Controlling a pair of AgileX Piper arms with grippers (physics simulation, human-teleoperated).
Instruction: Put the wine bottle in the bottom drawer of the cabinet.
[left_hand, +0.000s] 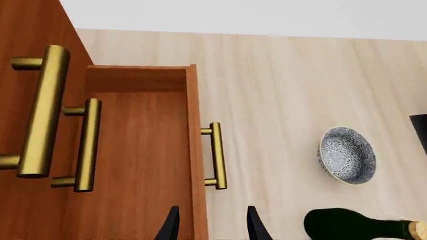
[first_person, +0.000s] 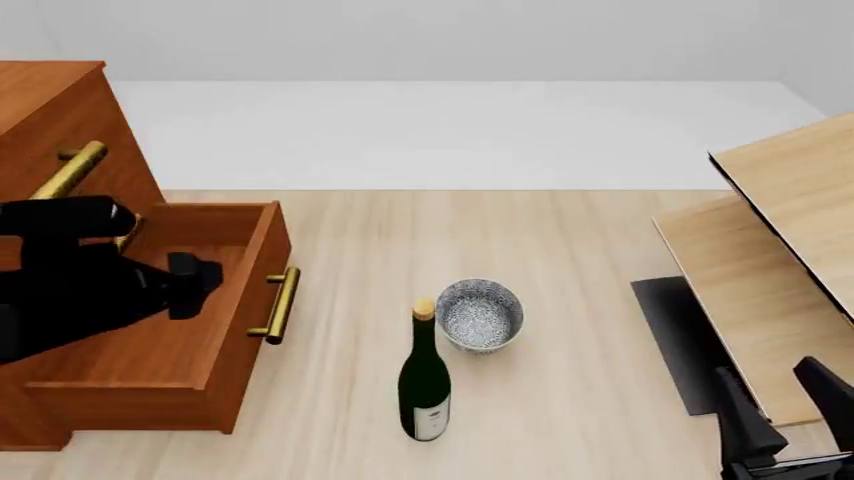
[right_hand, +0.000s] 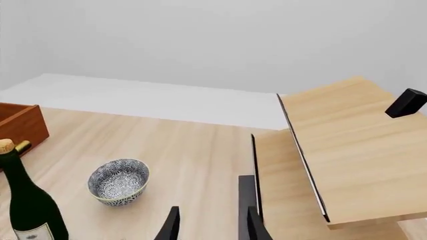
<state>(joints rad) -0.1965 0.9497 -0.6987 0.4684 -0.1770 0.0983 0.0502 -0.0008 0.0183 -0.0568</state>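
Standing: the bottle (first_person: 424, 385) is being shown upright on the table (first_person: 561, 250), untouched, just beside the bowl (first_person: 479, 314) and apart from the cabinet (first_person: 54, 110).
Drawer: the bottom drawer (first_person: 160, 340) is being presented pulled out, its inside bare, its handle (first_person: 279, 304) facing the bottle.
Left gripper (left_hand: 210, 225): fingers are being held spread and empty over the drawer's front edge; nothing is being pinched.
Right gripper (right_hand: 210, 225): fingers are being held parted and empty, low at the table's right, well apart from the bottle.
Done: the opening step is being judged complete.
Left: the bottle is yet to be grasped, carried over and laid in the drawer.
Fit: a tall bottle is being judged likely to need laying on its side.
Risk: tipping is being judged possible on approach.
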